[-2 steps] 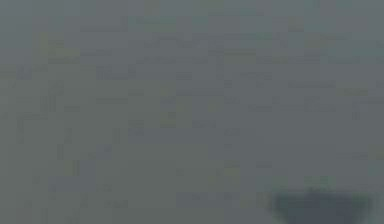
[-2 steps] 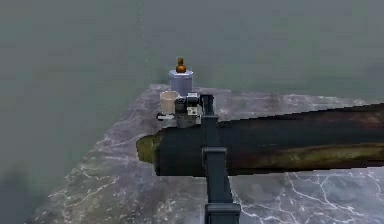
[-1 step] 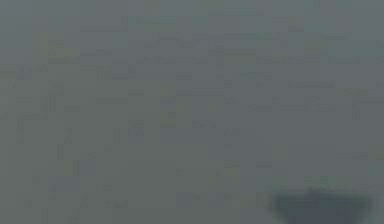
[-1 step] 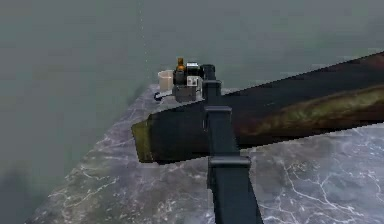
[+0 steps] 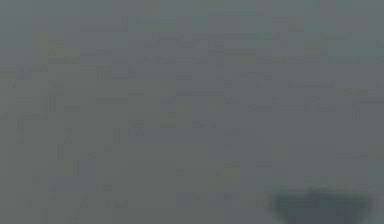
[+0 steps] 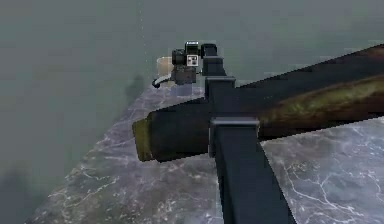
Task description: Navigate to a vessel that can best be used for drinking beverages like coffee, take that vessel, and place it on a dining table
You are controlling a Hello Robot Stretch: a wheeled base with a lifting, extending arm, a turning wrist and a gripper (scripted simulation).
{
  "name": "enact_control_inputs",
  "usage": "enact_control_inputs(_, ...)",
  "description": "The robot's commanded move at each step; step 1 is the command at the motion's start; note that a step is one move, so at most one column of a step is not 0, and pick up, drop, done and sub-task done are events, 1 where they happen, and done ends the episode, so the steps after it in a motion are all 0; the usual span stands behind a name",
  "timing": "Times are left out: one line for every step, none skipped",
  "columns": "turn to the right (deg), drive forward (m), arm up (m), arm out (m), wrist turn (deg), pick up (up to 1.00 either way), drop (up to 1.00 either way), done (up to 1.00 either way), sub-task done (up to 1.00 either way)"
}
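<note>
A small pale blob (image 6: 158, 80), perhaps the mug though too small to be sure, is sitting right at the tip of the pincer (image 6: 167, 70), at the far edge of the counter (image 6: 110, 175); whether the two are touching is not showing. If it is a mug, I am judging it light, stiff, glazed and so slippery, and liable to chip; taking it across the wall below the rim is looking safer than by the handle. Whether anything is lying inside it cannot be told. The pincer's grip, and whether it is holding anything, cannot be told either. Nearer than the pincer, a long dark bat (image 6: 300, 105) is lying across the counter, passing under the arm (image 6: 240, 165); beyond the pincer a grey wall (image 6: 70, 50) is standing.
</note>
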Motion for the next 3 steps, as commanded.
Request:
enact_control_inputs(0.0, 0.0, 0.0, 0.0, -45.0, 0.0, 0.0, 0.0, 0.0)
enact_control_inputs(0.0, 0.0, 0.0, 0.0, -45.0, 0.0, 0.0, 0.0, 0.0)
enact_control_inputs(0.0, 0.0, 0.0, 0.0, -21.0, 0.0, 0.0, 0.0, 0.0)
